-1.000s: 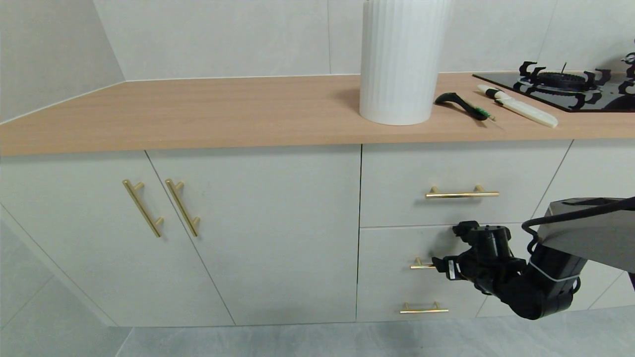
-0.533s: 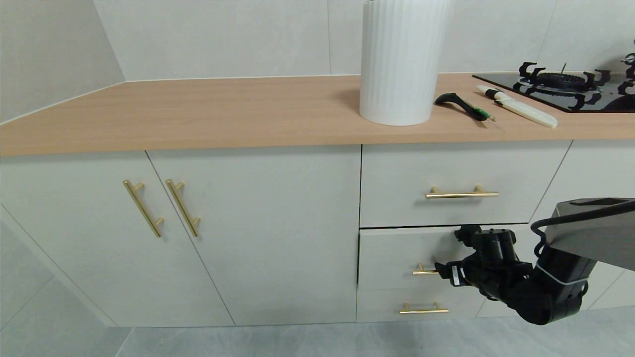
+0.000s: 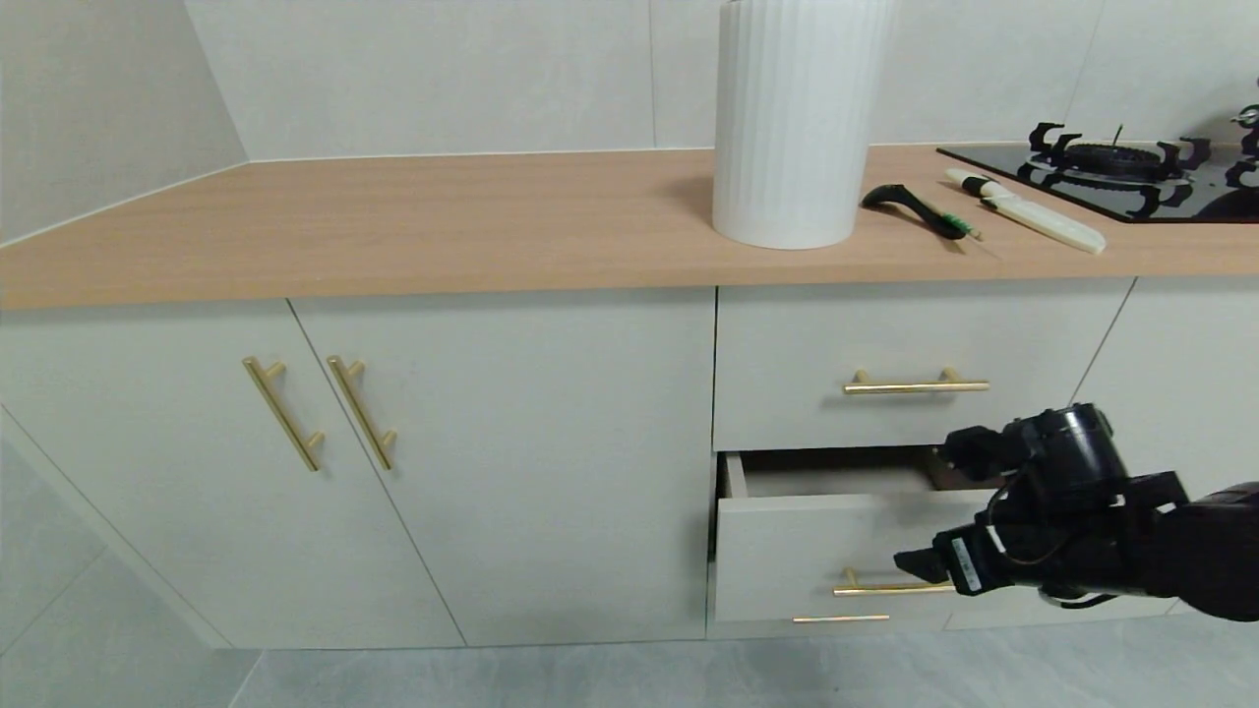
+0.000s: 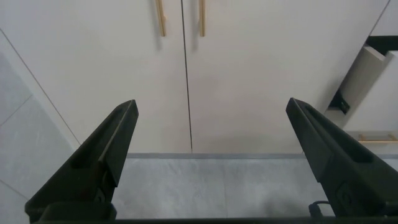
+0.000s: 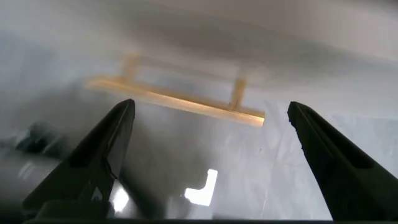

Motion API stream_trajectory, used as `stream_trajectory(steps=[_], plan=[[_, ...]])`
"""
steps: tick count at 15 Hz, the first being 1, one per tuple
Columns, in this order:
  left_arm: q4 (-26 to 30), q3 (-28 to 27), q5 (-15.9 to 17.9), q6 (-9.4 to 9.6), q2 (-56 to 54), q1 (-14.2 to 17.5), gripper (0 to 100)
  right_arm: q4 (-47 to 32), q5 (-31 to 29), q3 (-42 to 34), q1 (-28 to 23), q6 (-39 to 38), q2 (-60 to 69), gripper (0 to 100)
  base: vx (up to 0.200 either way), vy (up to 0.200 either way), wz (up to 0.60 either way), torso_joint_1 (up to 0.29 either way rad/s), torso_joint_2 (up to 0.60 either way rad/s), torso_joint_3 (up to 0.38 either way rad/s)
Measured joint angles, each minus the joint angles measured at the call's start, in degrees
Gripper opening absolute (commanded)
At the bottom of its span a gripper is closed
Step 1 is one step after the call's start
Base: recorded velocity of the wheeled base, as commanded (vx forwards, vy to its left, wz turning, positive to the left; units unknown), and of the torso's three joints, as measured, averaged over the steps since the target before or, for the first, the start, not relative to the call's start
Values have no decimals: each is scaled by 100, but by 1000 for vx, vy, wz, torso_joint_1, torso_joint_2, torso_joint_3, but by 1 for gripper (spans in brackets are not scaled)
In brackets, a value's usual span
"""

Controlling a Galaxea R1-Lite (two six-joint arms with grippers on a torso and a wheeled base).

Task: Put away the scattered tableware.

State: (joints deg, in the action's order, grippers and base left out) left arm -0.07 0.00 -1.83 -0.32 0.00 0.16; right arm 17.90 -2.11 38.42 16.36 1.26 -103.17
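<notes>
Your right end effector (image 3: 923,565), fingers apart, sits at the handle (image 3: 885,589) of the part-open drawer (image 3: 807,551), likely open to take the tableware. Your left end effector (image 4: 211,111) is spread too, empty. Farther back, the black spoon (image 3: 910,208) and white knife (image 3: 1028,221) lie on the table (image 3: 443,216).

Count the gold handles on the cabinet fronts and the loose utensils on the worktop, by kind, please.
Gold door handles: 2
Gold drawer handles: 3
Loose utensils, a black-handled tool and a white knife: 2
Total: 7
</notes>
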Motion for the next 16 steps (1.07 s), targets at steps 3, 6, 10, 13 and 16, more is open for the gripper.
stream_trajectory(steps=[3,6,10,13,16], plan=[[0,0,0,0,0,0,100,-205,165,184,91,-33,905,100,0,0,0,0,0,0],[0,0,0,0,0,0,100,380,69,160,111,-105,848,100,0,0,0,0,0,0],[0,0,0,0,0,0,100,1303,-513,94,128,-146,61,100,0,0,0,0,0,0],[0,0,0,0,0,0,100,2105,-873,90,260,-451,-590,100,0,0,0,0,0,0],[0,0,0,-1,0,0,100,2204,-913,63,332,-495,-863,100,0,0,0,0,0,0]])
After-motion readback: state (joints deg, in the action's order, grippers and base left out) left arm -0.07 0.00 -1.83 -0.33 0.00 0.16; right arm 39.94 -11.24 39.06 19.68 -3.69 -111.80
